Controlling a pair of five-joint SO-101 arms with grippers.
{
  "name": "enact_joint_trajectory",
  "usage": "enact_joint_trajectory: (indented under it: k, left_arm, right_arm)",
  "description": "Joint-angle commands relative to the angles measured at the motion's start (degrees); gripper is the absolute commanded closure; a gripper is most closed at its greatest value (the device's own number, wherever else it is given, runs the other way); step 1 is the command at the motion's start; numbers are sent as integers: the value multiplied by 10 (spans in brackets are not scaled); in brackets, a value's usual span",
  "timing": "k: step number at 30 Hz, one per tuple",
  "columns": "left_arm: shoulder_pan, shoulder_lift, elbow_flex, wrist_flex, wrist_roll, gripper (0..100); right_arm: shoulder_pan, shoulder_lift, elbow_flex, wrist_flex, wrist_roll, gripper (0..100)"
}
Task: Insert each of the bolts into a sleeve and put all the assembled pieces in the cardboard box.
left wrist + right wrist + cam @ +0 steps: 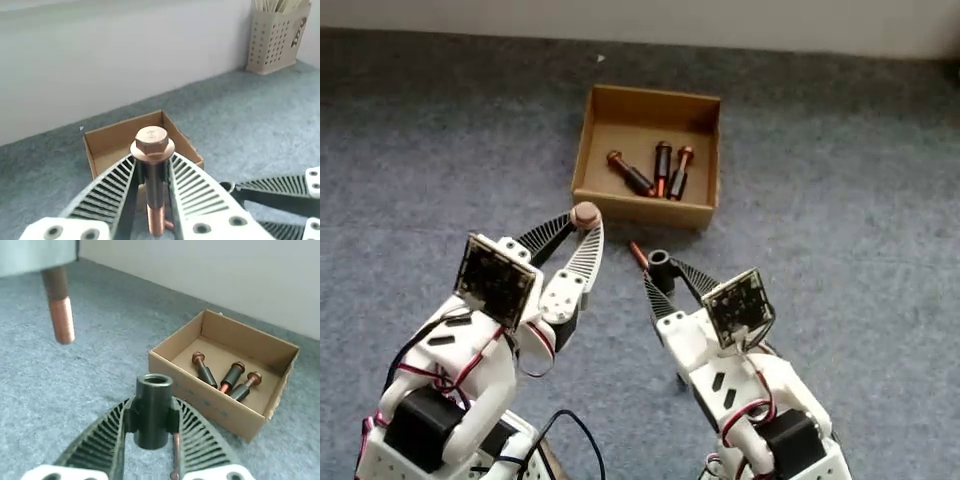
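My left gripper [582, 224] is shut on a copper bolt [585, 214], held head-up just in front of the cardboard box [586, 150]. In the left wrist view the bolt [152, 150] stands upright between the ribbed fingers [112, 187]. My right gripper [660, 272] is shut on a black sleeve [659, 261], held upright with its bore facing up [152, 410]. The bolt's tip [62, 320] hangs higher than the sleeve and off to one side. Three assembled pieces [225, 377] lie in the box [215, 407]. A loose copper bolt [638, 254] lies on the carpet by the sleeve.
Grey carpet covers the whole work area. A perforated beige basket [277, 37] stands by the wall far from the arms. The box's front wall [640, 208] is close ahead of both grippers.
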Motion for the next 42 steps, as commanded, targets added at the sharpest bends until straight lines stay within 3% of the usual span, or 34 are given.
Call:
enact_joint_trajectory:
  k: [1,12,18,25,42]
  left_arm:
    - [-4,-19,-6,-53,34,995]
    - [0,-22,-5,-78,116,995]
    - [7,-22,-4,-77,116,995]
    - [58,-34,16,-79,113,995]
    - [58,-67,80,-80,113,995]
  right_arm:
    - [-15,-20,12,-51,10,993]
    - [-79,-19,35,-101,11,993]
    - [-101,-19,35,-108,54,993]
    - [-103,-19,35,-125,55,993]
    - [-87,-19,30,-125,54,993]
